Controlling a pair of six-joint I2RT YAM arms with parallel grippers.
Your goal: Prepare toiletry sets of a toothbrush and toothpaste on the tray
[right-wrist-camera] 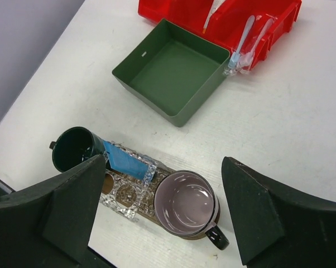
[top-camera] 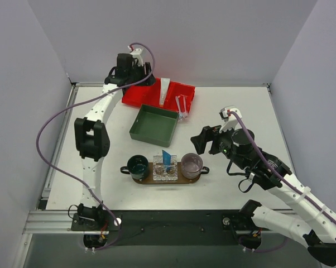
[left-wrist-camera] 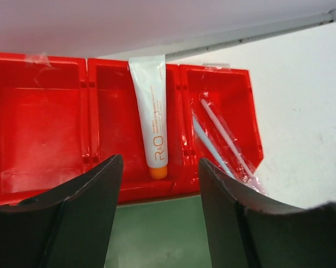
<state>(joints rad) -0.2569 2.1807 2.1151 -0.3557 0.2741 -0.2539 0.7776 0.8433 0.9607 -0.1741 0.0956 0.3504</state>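
Red bin hugs the table's far edge, open tabletop rightward; my left gripper and right gripper gape empty. Two mugs, two tubes, two toothbrushes.

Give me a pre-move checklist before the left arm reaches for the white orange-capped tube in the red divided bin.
1. Left gripper open: ok, jaws apart above the tube.
2. White orange-capped tube alone in the red divided bin's middle compartment: ok.
3. Wrapped toothbrushes clear of that tube: ok, in the neighbouring compartment.
4. Right gripper out of the way: ok, open beyond the brown wooden oval tray.
5. Sets on the tray complete: not ok; blue tube by the dark green mug, no toothbrush seen.
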